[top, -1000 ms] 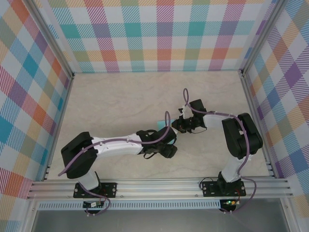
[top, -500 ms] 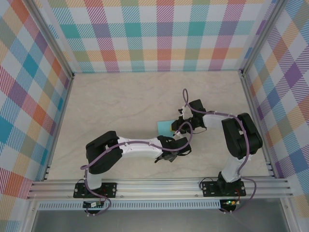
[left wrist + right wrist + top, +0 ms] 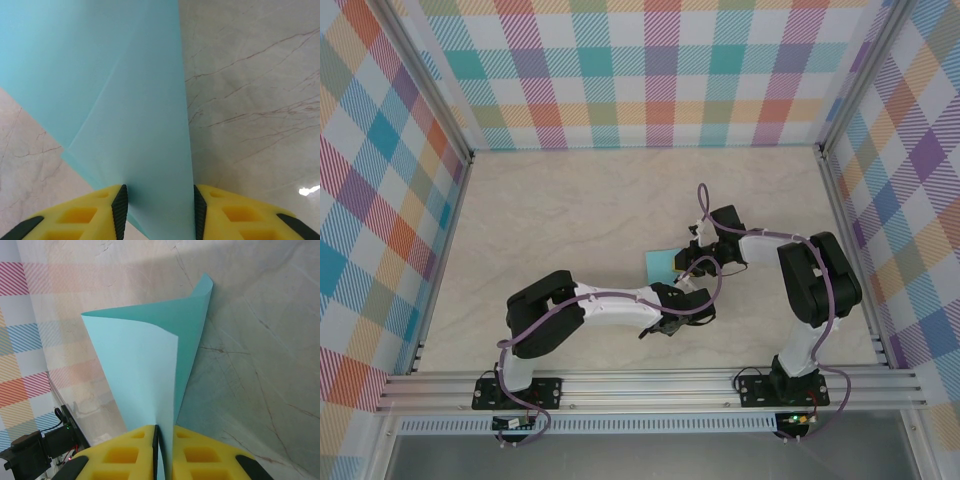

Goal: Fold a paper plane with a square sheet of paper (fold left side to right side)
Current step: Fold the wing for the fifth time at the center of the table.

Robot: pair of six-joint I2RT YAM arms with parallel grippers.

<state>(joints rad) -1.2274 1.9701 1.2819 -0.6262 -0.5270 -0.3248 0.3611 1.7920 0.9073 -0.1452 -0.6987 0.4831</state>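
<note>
From above, the sheet of paper (image 3: pixel 660 263) showed as a small turquoise patch on the pale, marble-veined table (image 3: pixel 550 220), a little right of centre. The white-shelled left arm (image 3: pixel 610 308) reached across from the left and the right arm (image 3: pixel 770 242) bent in from the right. Their dark ends met at the paper and hid most of it. Pastel plaid walls (image 3: pixel 650 70) closed the table on three sides, and an aluminium rail (image 3: pixel 650 385) ran along the near edge.

In the left wrist view the paper was thin, smooth and matte. Its layers overlapped, a faint slanted crease crossed it, and one long straight edge ran along its right side. The left fingers (image 3: pixel 85 217), yellow plastic with moulded pockets and black pads, stood apart with the paper lying in the gap, its edges reaching both pads. Whether they squeezed it could not be told. The table beside it was glossy, with thin brown veins.

In the right wrist view the paper rose off the table in a curled, tapering fold, a paler face in front of a deeper turquoise one, with the far corner bent over. The right fingers (image 3: pixel 200 455) were pressed together, pinching its lower end. A black device (image 3: pixel 30 455) with small lights sat at the lower left, below the plaid wall.
</note>
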